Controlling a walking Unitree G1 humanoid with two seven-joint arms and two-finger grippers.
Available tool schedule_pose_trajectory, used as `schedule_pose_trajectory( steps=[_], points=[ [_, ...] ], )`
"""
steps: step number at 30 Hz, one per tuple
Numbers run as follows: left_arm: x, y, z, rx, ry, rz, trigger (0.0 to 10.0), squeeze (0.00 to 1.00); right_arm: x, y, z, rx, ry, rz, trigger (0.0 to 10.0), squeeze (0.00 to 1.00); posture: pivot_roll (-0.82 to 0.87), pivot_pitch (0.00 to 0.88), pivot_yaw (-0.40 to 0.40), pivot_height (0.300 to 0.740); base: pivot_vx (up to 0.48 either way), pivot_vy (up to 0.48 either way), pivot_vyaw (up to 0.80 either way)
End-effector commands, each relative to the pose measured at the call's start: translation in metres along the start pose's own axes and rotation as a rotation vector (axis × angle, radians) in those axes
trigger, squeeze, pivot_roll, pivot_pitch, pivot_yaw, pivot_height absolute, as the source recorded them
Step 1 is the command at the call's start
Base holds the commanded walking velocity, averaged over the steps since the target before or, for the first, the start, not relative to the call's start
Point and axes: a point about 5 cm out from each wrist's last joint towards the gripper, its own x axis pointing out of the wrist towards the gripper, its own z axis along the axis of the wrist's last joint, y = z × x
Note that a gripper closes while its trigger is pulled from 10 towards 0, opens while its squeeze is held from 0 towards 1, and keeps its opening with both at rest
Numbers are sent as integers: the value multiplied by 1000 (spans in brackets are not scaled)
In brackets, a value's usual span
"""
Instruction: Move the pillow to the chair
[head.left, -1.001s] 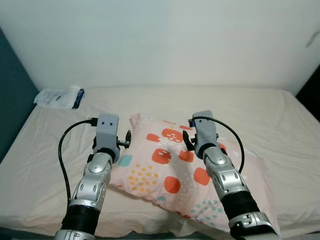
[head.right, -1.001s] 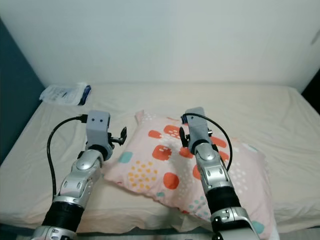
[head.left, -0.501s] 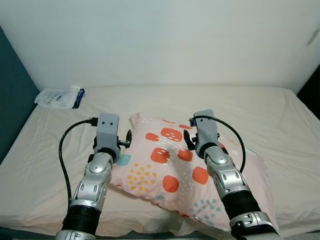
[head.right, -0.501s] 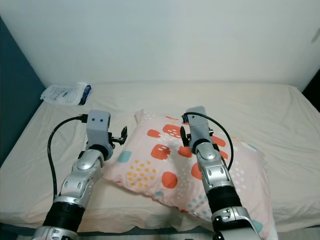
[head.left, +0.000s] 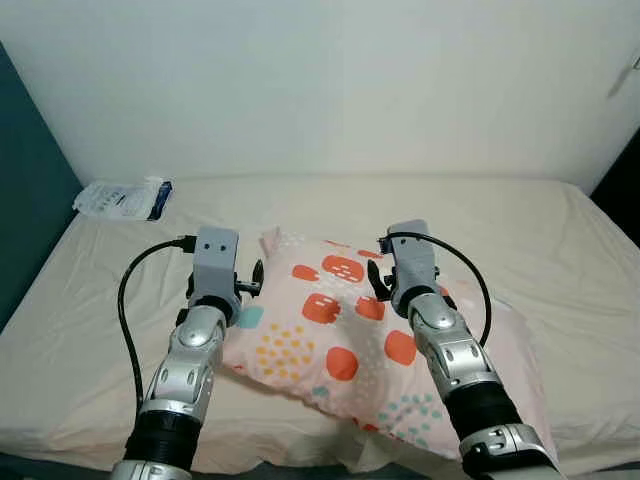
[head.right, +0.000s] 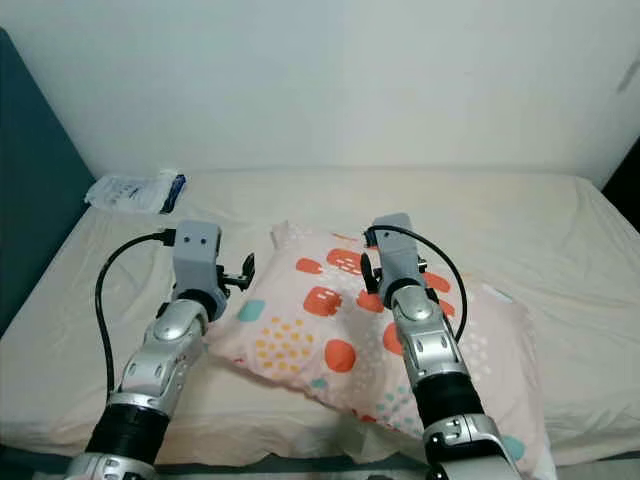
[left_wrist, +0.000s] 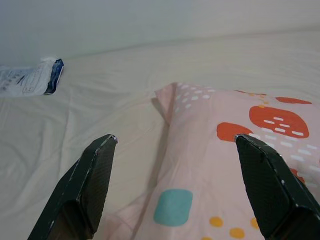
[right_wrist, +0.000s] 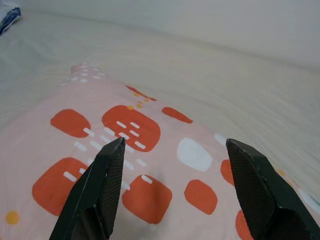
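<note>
A pink pillow (head.left: 330, 345) with red, yellow and teal patches lies flat on the bed, near its front edge. My left gripper (left_wrist: 175, 137) is open, its fingers (left_wrist: 90, 185) spread wide over the pillow's left edge, one over the sheet and one over the pillow (left_wrist: 220, 165). My right gripper (right_wrist: 175, 141) is also open and hovers well above the pillow's (right_wrist: 130, 130) middle, with nothing between its fingers. Both silver arms reach forward from below, the left wrist (head.left: 215, 265) beside the pillow and the right wrist (head.left: 412, 262) over it.
The pillow rests on a cream-sheeted bed (head.left: 520, 230) that runs back to a white wall. A white and blue package (head.left: 120, 197) lies at the bed's back left corner. A dark teal wall (head.left: 25, 200) borders the left side.
The view has shifted slightly, so the package sits a little lower in the picture. Both arms hold the same pose over the pillow, grippers still open.
</note>
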Motion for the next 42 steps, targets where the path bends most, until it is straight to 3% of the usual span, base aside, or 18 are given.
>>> schedule_pose_trajectory(
  steps=[1,21,29,36,39,42],
  points=[
    [-1,2,-1,6,3,6,10000,0,-1,1,1,9,-6,3,10000,0,9,76,11,656,0,0,0],
    [4,-1,2,18,2,-28,10000,0,-2,4,5,27,-34,21,10000,0,7,75,18,622,0,0,0],
    [18,13,7,36,25,-39,10000,0,-4,3,7,40,-66,30,10000,0,4,76,27,598,0,0,0],
    [30,16,13,-13,35,-78,10000,0,-3,1,7,26,-51,-2,10000,0,4,78,27,588,0,0,0],
    [45,16,21,-90,77,-168,10000,0,-3,0,9,46,-55,-3,10000,0,-1,89,31,583,0,0,0],
    [52,23,21,-135,138,-177,10000,0,-5,-2,10,72,-67,-1,10000,0,-5,94,34,573,0,0,0]
  ],
)
